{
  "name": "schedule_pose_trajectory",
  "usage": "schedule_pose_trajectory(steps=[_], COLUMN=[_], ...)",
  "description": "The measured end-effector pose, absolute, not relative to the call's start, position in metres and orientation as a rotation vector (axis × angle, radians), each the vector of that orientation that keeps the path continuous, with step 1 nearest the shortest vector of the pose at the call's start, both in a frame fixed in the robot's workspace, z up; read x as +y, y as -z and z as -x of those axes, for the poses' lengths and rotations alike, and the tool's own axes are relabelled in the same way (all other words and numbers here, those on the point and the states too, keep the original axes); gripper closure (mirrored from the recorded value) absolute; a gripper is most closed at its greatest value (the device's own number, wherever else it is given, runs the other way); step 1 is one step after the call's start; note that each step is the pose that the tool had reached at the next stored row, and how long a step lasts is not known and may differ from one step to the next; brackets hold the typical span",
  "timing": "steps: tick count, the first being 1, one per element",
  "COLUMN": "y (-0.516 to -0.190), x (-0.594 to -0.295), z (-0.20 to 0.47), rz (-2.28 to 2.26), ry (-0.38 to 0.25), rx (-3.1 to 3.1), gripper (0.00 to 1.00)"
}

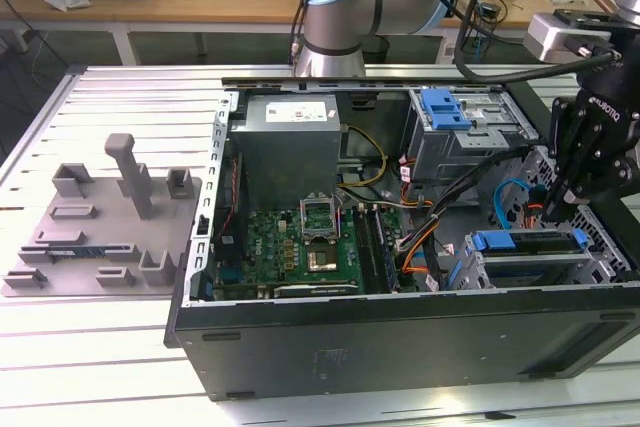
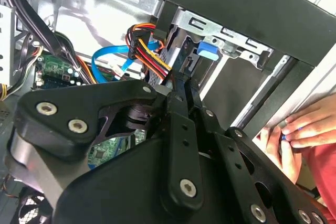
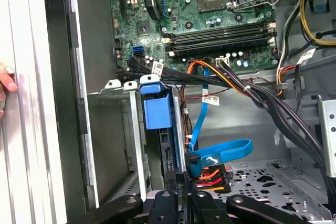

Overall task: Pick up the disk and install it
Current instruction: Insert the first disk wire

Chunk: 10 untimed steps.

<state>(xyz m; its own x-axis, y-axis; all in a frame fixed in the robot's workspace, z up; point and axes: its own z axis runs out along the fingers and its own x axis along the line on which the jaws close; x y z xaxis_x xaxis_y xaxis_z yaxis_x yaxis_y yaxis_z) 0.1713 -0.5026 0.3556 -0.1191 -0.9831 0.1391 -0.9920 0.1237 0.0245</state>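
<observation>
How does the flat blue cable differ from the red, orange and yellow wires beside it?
The flat blue ribbon cable is one wide single-coloured band; the red, orange and yellow wire bundle is several thin strands. The blue cable curls in a loop; the wire bundle fans out short. Both lie side by side.

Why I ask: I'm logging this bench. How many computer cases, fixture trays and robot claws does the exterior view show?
Open black metal computer case: 1
Grey plastic fixture tray: 1
Black robot claw: 1
Total: 3
</observation>
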Motion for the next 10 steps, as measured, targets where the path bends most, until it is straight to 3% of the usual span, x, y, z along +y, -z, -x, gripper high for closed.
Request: schedule_pose_trajectory(steps=[10], y=[-0.3556], x=[-0.5027], z=[-0.1711], rz=[-2.006], ry=[-0.113], rx=[-2.256], gripper=[0.84])
